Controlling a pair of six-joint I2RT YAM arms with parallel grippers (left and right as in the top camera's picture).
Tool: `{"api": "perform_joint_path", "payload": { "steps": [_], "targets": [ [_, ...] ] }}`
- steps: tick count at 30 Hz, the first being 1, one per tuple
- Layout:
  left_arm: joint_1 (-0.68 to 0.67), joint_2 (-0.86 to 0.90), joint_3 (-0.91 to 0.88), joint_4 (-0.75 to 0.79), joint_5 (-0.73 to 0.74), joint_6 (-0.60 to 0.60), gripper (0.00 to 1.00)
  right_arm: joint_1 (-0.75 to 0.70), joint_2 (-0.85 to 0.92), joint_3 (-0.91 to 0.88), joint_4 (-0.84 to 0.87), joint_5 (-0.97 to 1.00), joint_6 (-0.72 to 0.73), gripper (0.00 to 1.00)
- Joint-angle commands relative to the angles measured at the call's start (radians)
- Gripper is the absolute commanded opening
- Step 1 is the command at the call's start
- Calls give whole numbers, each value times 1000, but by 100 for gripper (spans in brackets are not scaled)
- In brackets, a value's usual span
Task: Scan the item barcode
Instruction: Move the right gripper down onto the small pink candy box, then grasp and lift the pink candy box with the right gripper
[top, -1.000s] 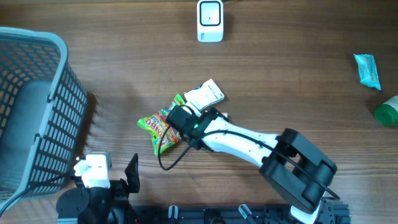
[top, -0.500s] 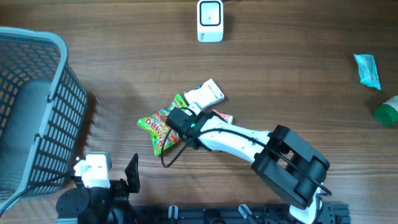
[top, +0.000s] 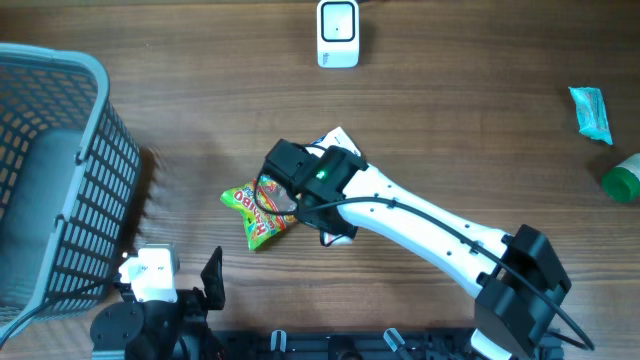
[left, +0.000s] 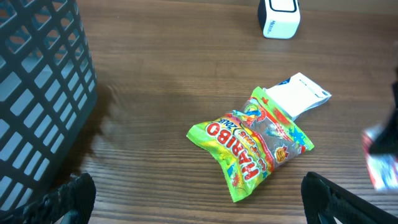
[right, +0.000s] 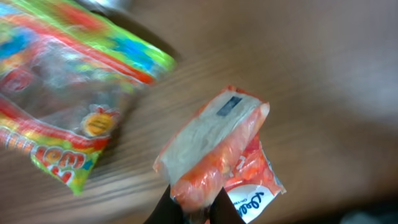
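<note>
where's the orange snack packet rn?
The orange packet shows best in the right wrist view, pinched in the right claw just to the right of the Haribo bag. In the overhead view it is mostly hidden.

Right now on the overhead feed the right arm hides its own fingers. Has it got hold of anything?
Observer: Yes. In the right wrist view the right gripper is shut on the lower end of an orange packet.
Operator: Is the candy bag caught in there too?
Observer: No. The left wrist view shows the candy bag lying flat on the table with nothing gripping it.
Operator: Any barcode showing on the packet?
Observer: There is a small dark patch near its upper end, facing the wrist camera, but it is too blurred to call it a barcode.
</note>
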Motion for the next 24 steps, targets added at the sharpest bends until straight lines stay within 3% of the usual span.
{"api": "perform_joint_path", "payload": {
  "steps": [1, 7, 16, 24],
  "targets": [
    [3, 0, -6, 3, 16, -13, 100, -45, -8, 6, -12, -274, 645, 6],
    [3, 0, -5, 3, 16, -13, 100, -177, 5, -11, 173, -393, 668, 4],
    [3, 0, -6, 3, 16, -13, 100, -424, 222, -11, 248, -941, 648, 4],
    [3, 0, -6, 3, 16, -13, 100, -476, 273, -11, 48, -1062, 52, 4]
  ]
}}
